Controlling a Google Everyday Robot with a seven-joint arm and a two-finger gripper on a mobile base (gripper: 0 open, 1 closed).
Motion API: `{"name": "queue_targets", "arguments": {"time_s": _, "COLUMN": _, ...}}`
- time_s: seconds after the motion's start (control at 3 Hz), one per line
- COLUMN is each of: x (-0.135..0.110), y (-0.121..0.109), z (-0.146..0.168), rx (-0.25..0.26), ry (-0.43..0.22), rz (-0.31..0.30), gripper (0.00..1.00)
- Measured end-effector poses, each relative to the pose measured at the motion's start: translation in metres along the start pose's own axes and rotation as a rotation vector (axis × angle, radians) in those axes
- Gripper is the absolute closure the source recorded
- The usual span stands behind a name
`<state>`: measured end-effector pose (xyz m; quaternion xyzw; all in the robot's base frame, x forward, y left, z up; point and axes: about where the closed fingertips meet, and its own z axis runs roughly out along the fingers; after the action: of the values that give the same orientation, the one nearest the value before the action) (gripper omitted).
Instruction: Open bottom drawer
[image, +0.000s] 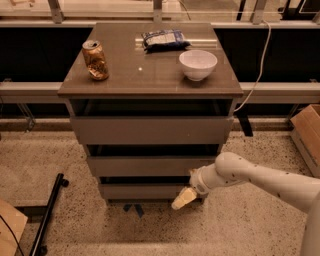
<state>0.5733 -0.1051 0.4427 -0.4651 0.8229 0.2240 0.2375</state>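
Gripper (184, 197) is way down low at the right end of the bottom drawer (140, 191), with its cream tip right at the lower right corner of that flat front panel. Honestly can't tell from where I'm standing if the claw is spread or pinched together, it just reads as one pale lump. The white arm (260, 177) comes in from the right, angled down toward the floor. The bottom drawer is the lowest of three grey-brown fronts in the little cabinet, tucked under the middle drawer (145, 165) with a dark gap above it. The top drawer (150, 130) is the big one. Up on the cabinet top (150, 82) there's a dented can (95, 60) at left, a white bowl (198, 64) at right and a snack bag (164, 39) at the back. A cardboard box (306, 132) sits off at the far right on the speckled floor.
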Motion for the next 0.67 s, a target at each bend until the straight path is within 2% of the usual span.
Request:
{"name": "queue_targets", "arguments": {"time_s": 0.33, "x": 0.020, "y": -0.010, "z": 0.011, "rx": 0.012, "ry": 0.034, "rz": -0.003, "gripper": 0.00}}
{"name": "queue_targets", "arguments": {"time_s": 0.67, "x": 0.036, "y": -0.030, "z": 0.020, "rx": 0.028, "ry": 0.038, "rz": -0.006, "gripper": 0.00}}
